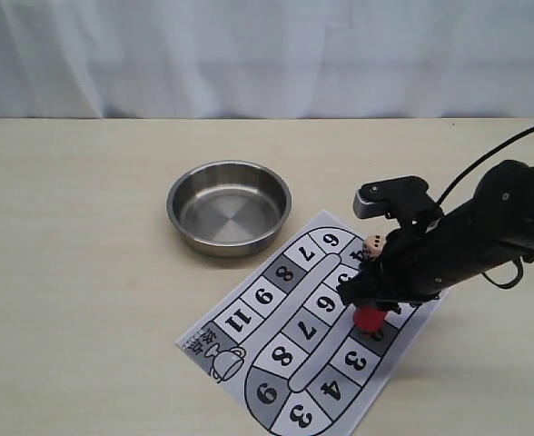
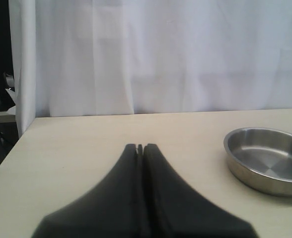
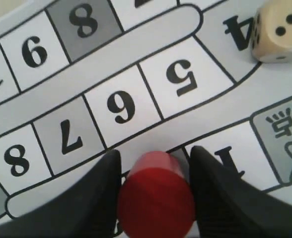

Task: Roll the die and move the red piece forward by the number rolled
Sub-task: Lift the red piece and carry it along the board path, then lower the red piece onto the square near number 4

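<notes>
The right end effector (image 3: pixel 155 157) is clamping the red piece (image 3: pixel 156 198), holding it upright at the right edge of the numbered board (image 1: pixel 269 320). The die (image 1: pixel 373 245) is lying just beyond it, on the board's far right part. The left end effector (image 2: pixel 140 147) is hanging pressed together over the desk (image 2: pixel 86 144).

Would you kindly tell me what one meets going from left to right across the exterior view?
Round steel bowl → small red cylinder. The beige wooden die lines up with the cylinder, so its place is unclear.
</notes>
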Tool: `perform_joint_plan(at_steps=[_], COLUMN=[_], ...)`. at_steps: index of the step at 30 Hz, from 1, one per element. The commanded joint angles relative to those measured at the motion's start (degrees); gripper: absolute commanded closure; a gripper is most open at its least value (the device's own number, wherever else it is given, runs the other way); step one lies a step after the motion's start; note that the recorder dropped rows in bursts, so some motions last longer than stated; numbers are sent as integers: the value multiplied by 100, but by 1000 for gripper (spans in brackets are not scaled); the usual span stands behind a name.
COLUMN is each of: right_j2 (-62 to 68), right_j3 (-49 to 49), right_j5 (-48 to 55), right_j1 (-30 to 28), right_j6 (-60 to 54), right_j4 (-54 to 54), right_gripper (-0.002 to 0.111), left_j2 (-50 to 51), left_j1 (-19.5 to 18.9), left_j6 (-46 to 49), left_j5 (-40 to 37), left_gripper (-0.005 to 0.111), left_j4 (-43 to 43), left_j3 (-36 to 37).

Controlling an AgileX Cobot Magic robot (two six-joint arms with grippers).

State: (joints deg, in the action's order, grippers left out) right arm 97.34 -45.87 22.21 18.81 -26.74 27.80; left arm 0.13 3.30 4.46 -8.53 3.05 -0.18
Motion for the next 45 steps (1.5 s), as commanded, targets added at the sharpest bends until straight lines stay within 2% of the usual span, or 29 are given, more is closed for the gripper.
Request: perform_joint_plan(at_steps=[1, 4, 8, 11, 13, 23, 25, 28, 31, 41, 45], right_j2=[-562, -824, -876, -876, -840, -106, -84, -84, -84, -84, -84], right_j3=[18, 111, 390, 699, 868, 932, 932, 932, 932, 921, 771], right_j5=[188, 307, -111, -647, -892, -1080, -1080, -1033, -1002, -964, -616], right_j1=[0, 51, 738, 990, 989, 1001, 1001, 1001, 1001, 1001, 1001], right_j6=[-69, -17, 64, 63, 49, -74, -74, -74, -74, -74, -74], right_j4=[-12, -1, -66, -212, -594, -617, -617, -430, -430, -252, -252], right_gripper=[104, 104, 104, 104, 104, 104, 100, 81, 76, 76, 75], left_j2=[-13, -13, -13, -13, -13, -13, -13, -13, -13, -13, -13], left_j1=[9, 9, 9, 9, 9, 9, 9, 9, 9, 9, 9], left_j6=[-29, -29, -29, -29, -29, -29, -29, -29, -29, -29, -29], left_j5=[34, 34, 34, 34, 34, 34, 34, 34, 34, 34, 34], left_gripper=[107, 107, 107, 107, 107, 107, 107, 107, 107, 107, 107], left_j4=[10, 10, 10, 10, 10, 10, 10, 10, 10, 10, 10], left_j3=[18, 18, 18, 18, 18, 18, 18, 18, 18, 18, 18])
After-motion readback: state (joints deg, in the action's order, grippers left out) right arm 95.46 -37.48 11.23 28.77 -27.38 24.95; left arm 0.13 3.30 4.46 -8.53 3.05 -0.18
